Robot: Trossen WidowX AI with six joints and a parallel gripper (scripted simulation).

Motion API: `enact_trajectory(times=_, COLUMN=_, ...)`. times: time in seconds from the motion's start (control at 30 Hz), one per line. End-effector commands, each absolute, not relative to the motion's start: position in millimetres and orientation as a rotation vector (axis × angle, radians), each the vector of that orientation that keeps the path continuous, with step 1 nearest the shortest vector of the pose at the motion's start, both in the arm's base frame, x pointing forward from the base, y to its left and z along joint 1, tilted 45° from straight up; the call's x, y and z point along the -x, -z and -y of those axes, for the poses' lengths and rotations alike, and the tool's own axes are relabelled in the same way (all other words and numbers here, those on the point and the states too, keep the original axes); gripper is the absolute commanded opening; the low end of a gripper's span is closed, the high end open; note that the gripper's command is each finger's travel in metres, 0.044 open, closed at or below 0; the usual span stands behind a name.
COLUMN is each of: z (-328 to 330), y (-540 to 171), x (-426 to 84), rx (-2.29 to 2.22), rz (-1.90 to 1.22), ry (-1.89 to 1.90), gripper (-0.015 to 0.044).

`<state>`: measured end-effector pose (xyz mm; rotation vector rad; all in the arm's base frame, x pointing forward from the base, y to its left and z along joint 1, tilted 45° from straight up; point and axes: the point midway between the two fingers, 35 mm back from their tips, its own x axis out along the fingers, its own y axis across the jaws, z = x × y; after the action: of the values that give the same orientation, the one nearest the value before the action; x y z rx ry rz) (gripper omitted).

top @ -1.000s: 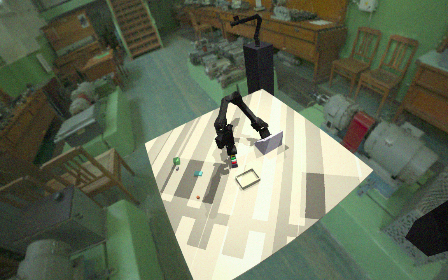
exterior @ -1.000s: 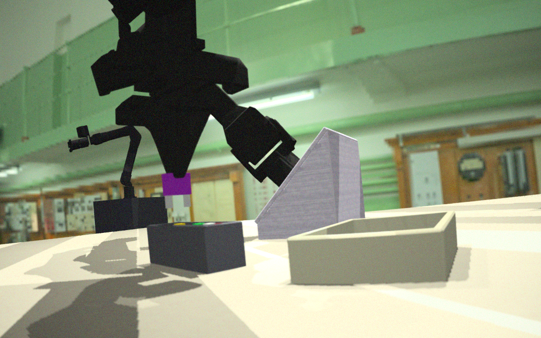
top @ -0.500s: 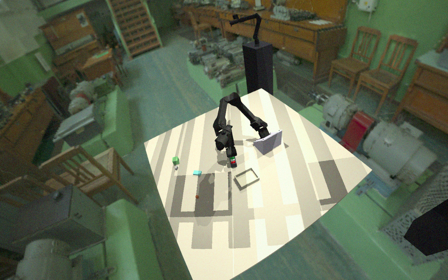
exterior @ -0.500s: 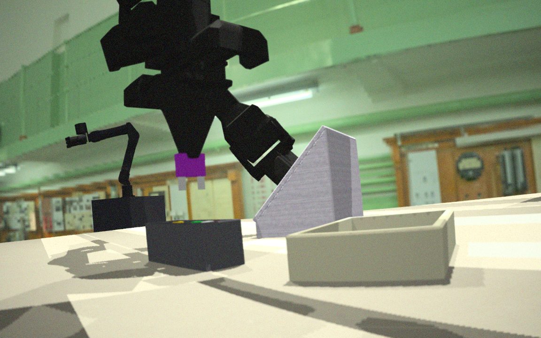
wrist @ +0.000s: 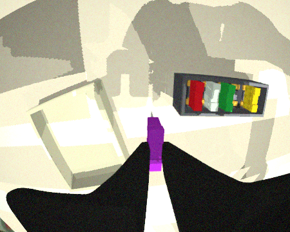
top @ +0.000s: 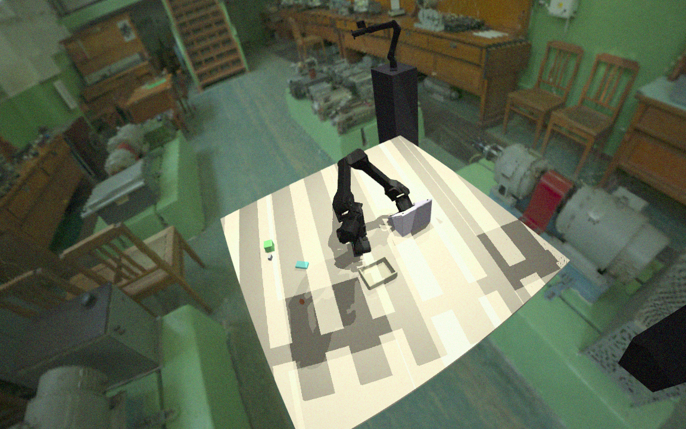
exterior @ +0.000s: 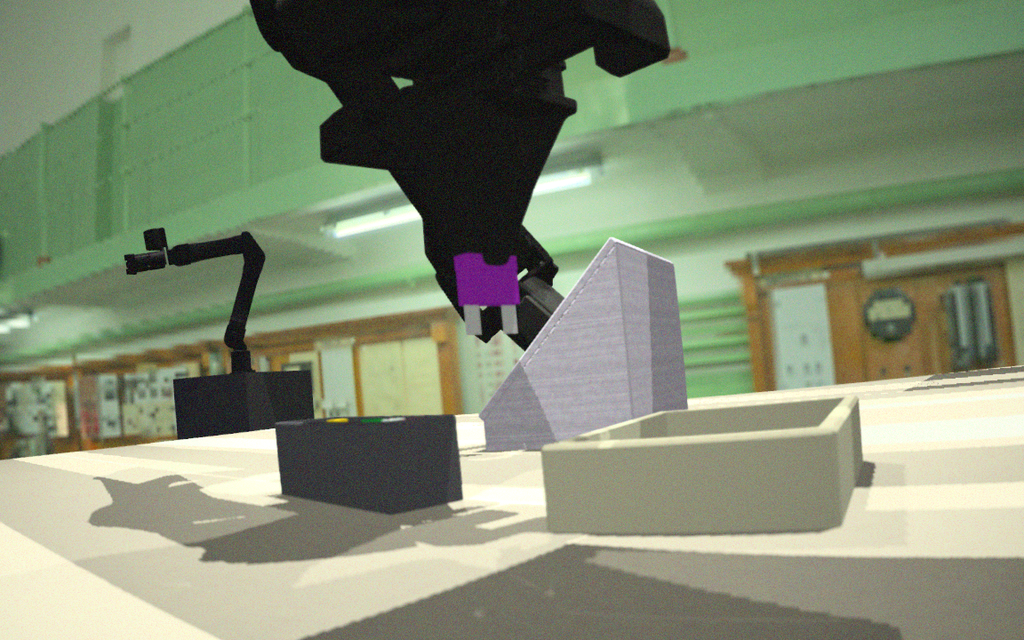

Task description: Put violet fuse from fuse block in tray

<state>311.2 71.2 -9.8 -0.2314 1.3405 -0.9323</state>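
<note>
My gripper [top: 360, 251] [exterior: 500, 256] [wrist: 154, 148] is shut on the violet fuse [exterior: 486, 283] [wrist: 154, 130]. The fuse hangs upright with its two metal prongs down, free in the air above the level of the block and tray. The dark fuse block [exterior: 364, 465] [wrist: 179, 95] is to its right in the wrist view, hidden in the top view. It holds the red [wrist: 196, 95], white [wrist: 212, 96], green [wrist: 227, 96] and yellow [wrist: 251, 98] fuses, with an empty slot between green and yellow. The beige tray [top: 383, 281] [exterior: 699, 489] [wrist: 93, 174] is to the fuse's left in the wrist view.
The lilac wedge [top: 414, 219] [exterior: 595, 365] stands at the arm's base, behind the tray in the exterior view. A green cube [top: 268, 245], a teal block [top: 302, 264] and a small orange thing [top: 302, 301] lie at the left of the table in the top view.
</note>
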Motion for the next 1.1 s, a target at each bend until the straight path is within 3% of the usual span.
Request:
enact_trajectory(times=0.0, z=-89.3, y=28.8, x=-312.2, rx=0.229, rz=-1.344, ry=0.935, gripper=0.0)
enact_trajectory(times=0.43, z=-134.5, y=81.0, x=-306.3, rx=0.23, rz=-1.341, ry=0.942, gripper=0.0)
enact_trajectory(times=1.07, z=-120.0, y=97.7, x=-305.4, rx=0.231, rz=-1.34, ry=0.943, gripper=0.0)
